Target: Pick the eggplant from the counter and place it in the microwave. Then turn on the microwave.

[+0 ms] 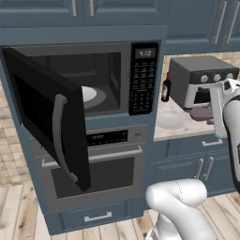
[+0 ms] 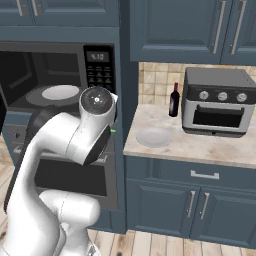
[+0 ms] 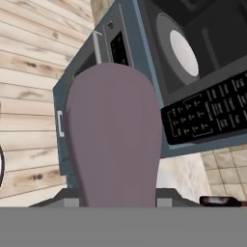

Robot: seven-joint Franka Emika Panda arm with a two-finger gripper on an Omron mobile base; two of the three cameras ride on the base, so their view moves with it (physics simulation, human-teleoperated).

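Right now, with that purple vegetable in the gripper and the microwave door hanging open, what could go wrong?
The eggplant sticks out well past the gripper, so it might slip or twist on the way over. The microwave door swings out wide; the arm could clip it while reaching for the turntable. The dark red bottle and the plate sit on the counter and could get knocked.
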